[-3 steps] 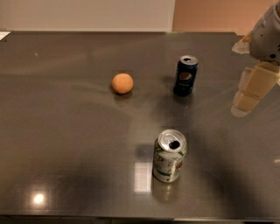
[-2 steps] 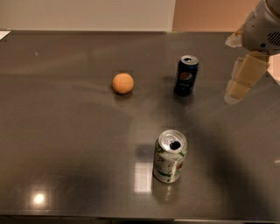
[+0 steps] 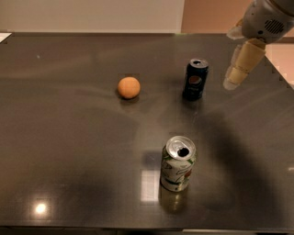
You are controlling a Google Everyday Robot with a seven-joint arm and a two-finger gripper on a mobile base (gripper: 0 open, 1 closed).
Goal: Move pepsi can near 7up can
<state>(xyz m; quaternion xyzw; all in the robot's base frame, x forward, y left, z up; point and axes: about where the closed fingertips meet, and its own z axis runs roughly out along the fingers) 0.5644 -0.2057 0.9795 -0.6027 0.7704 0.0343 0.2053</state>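
Dark, glossy tabletop (image 3: pixel 69 137) fills nearly the whole view, with a few bright glints of light along its near edge. Nearest, a little right of centre, stands the 7up can (image 3: pixel 178 164) – upright, white and green, its silver top opened and its side slightly dented. It stands alone, well apart from everything else.

Farther back and to the left lies a small orange ball (image 3: pixel 128 87), resting on the table by itself. To its right, at about the same depth, the pepsi can (image 3: pixel 195 79) stands upright, dark blue with the round logo facing the near side. It is well apart from the 7up can, on the far side of it and slightly to the right.

Just right of the pepsi can, above the table, hangs the gripper (image 3: pixel 235 73) – pale beige, slanting down and to the left from a grey-white wrist at the far right corner. It holds nothing and touches neither can; whether it is set wide or narrow cannot be told from this angle. Beyond the table's far edge runs a pale wall (image 3: pixel 92 13).
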